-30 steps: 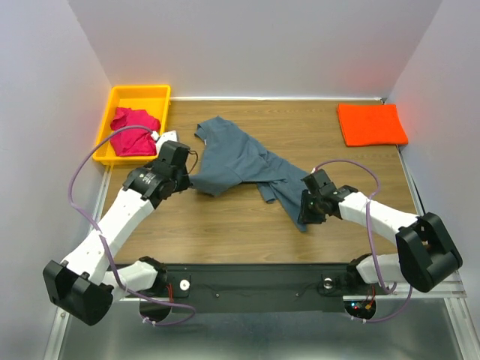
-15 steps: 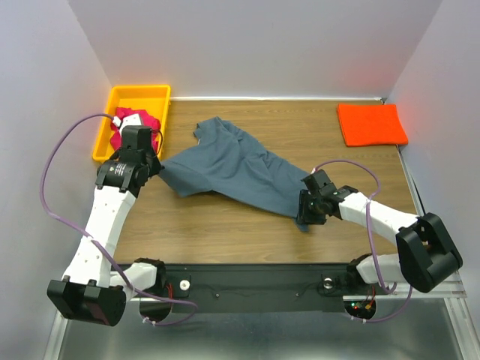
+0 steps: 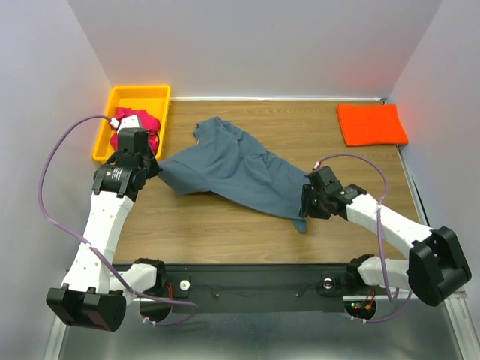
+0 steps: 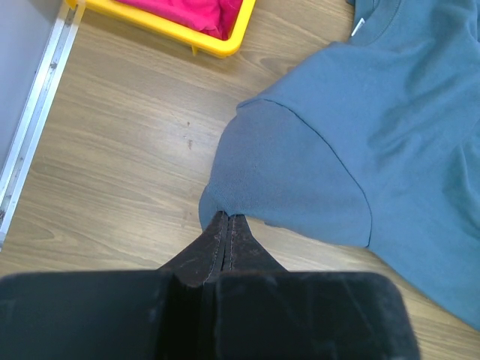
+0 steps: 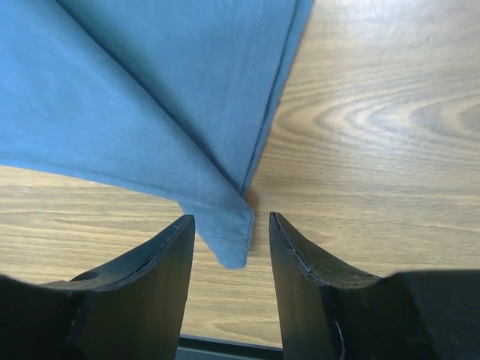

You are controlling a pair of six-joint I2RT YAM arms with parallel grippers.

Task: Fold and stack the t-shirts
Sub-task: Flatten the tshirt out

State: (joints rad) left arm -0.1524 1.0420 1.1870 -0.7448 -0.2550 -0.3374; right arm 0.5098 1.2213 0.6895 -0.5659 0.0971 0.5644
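The slate grey-blue t-shirt (image 3: 232, 169) lies stretched slantwise across the middle of the table. My left gripper (image 3: 153, 166) is shut on its left sleeve edge; in the left wrist view the closed fingertips (image 4: 226, 225) pinch the hem of the t-shirt (image 4: 337, 135). My right gripper (image 3: 305, 212) is open at the shirt's lower right corner. In the right wrist view that gripper (image 5: 231, 232) straddles the corner of the t-shirt (image 5: 150, 97), which lies flat on the wood between the fingers. The orange t-shirt (image 3: 371, 124) lies folded at the back right. The magenta-pink t-shirt (image 3: 142, 124) is bunched in the bin.
The yellow plastic bin (image 3: 139, 96) stands at the back left, just behind my left gripper; its rim (image 4: 202, 41) shows in the left wrist view. The table's front edge with the arm bases runs close below the right gripper.
My left gripper pulled the shirt's sleeve edge left toward the bin, spreading the bunched cloth flat. My right gripper has let go of the lower corner, which now lies between its open fingers.
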